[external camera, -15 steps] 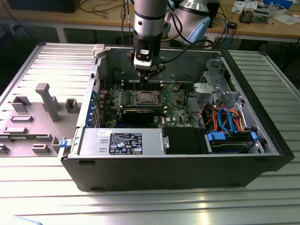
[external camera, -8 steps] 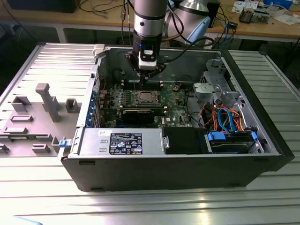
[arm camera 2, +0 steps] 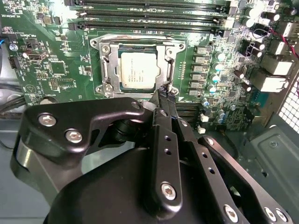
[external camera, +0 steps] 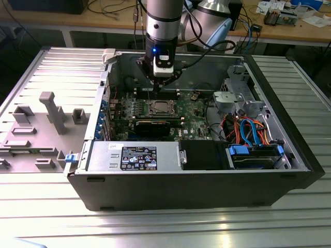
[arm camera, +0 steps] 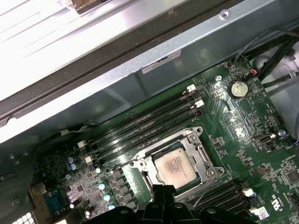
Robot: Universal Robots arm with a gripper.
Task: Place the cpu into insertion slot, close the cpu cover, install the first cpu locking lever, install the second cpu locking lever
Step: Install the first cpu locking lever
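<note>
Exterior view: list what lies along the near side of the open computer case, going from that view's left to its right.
Blue latch → grey power supply with a label → black drive cover → blue drive caddy.

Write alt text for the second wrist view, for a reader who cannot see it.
The silver-topped cpu sits in the insertion slot on a green circuit board, with the cpu cover lying flat around it. The black gripper reaches in from the foreground, its tip close to the slot's edge; long memory slots run beyond the slot.
</note>
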